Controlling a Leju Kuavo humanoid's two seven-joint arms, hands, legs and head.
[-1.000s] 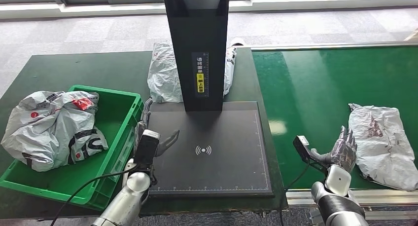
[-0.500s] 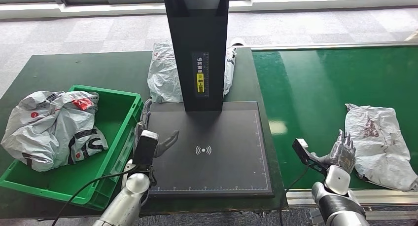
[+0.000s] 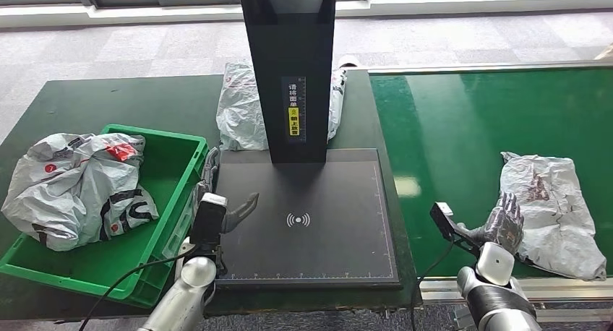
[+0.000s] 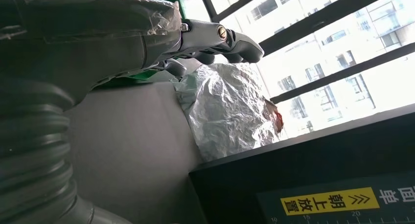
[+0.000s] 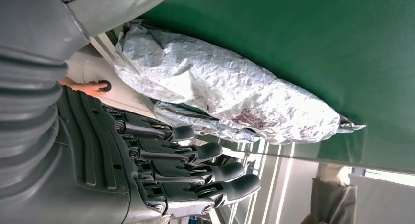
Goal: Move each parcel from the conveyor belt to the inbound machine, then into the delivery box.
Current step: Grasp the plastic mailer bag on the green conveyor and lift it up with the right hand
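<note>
- Currently, step in hand, as judged: taking the grey poly-bag parcel (image 3: 553,208) off the green conveyor belt (image 3: 463,129); the inbound machine and the delivery box come after.
- Right hand (image 3: 504,221): fingers spread and upright, nothing held, just at the parcel's near-left edge; whether it touches the film cannot be told from the head view. In the right wrist view its dark fingertips (image 5: 230,171) stand just beside the crinkled bag (image 5: 220,94).
- Left hand (image 3: 230,209): open, empty, at the left border of the scanner plate (image 3: 307,222), beside the green delivery crate (image 3: 170,139).
- Parcel: flat, limp, wrinkled, lying well to the right on the belt near its front rail. Likely to sag and slip if pinched at one corner.
- Advice: bring the fingers over the bag's bulk rather than its loose edge, close on a thick fold, and lift clear of the belt's rail before swinging left.
- Destination: the plate below the black scanner column (image 3: 288,71); aim for the wireless mark (image 3: 298,220).
- Other stock: two parcels (image 3: 76,183) already in the crate; another bag (image 3: 242,107) behind the column.
</note>
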